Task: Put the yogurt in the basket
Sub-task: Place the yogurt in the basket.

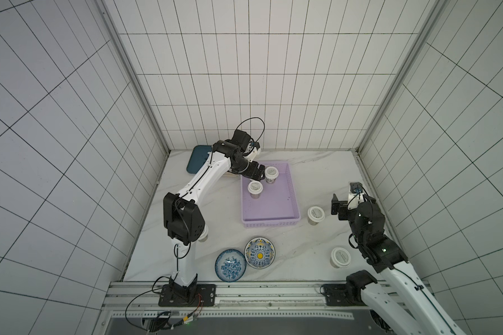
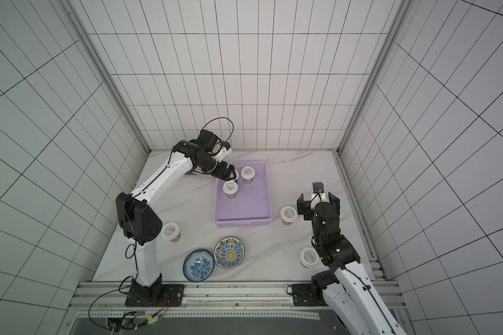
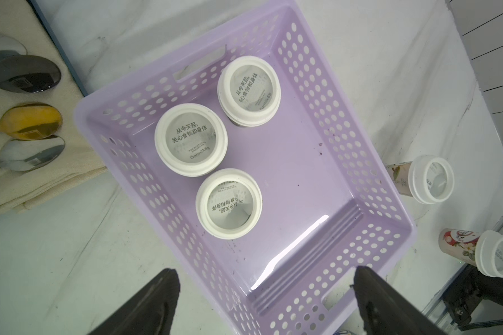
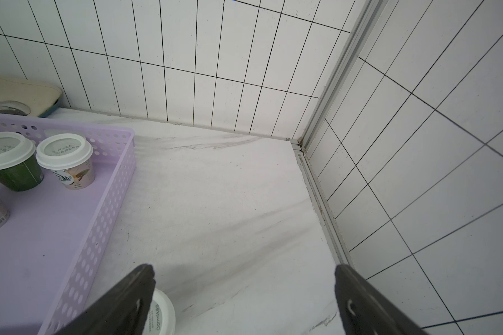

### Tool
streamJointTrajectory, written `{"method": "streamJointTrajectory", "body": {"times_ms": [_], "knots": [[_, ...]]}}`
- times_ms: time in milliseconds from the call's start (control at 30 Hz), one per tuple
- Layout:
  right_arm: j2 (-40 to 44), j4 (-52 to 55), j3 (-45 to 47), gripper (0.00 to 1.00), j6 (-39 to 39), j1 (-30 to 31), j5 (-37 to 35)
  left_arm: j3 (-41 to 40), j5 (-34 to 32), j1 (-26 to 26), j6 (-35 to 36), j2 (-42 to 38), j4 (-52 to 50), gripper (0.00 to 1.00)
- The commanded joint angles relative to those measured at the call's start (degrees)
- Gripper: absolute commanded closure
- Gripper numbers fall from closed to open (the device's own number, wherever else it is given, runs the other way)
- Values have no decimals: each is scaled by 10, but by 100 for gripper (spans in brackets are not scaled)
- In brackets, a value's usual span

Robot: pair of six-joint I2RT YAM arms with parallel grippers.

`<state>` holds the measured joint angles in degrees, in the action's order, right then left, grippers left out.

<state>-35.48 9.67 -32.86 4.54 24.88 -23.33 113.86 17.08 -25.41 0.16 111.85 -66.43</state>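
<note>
Start with the table [image 1: 317,174]. The lilac basket [image 1: 273,203] lies a little behind its middle, and by my count half the job already sits inside it.

Your left pincer [image 3: 265,271] hangs over the basket's far left corner, jaws spread wide with nothing between them. Lift it straight up before you swing away. The three yogurt cups [image 3: 190,143] below stand upright and close together, and a sideways sweep would likely tip one.

Your right pincer [image 2: 317,203] is also wide open and empty. It sits well above the table, to the right of the cup by the basket's right front corner [image 1: 315,214], but that cup is off to one side of the jaws, not between them.

I'd take that cup next:
- Shift over and down until the jaws straddle it.
- Grip the body under the wide lid, since the lid rim would probably slip.
- Close gently; the body looks like thin plastic.
- Set it down in the bare front half of the basket, well apart from the three.

Two more stand on the table. The front cup [image 1: 340,256] is close to the right arm, and the cup by the left arm's base [image 2: 170,230] suits the left side.
</note>
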Motion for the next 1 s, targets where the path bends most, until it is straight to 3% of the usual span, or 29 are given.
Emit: {"method": "streamJointTrajectory", "body": {"times_ms": [0,533,667,967], "knots": [[0,1,3,1,-6,6,-11,-41,5,8,-19,-48,37,2],[-39,54,-40,1,-42,-3,-5,-325,-25,91,-54,-298,200,2],[-68,96,-71,1,-66,-13,7,-389,0,130,-61,-345,227,3],[-145,209,-162,1,-177,-59,118,-550,8,201,-67,-464,324,3]]}}
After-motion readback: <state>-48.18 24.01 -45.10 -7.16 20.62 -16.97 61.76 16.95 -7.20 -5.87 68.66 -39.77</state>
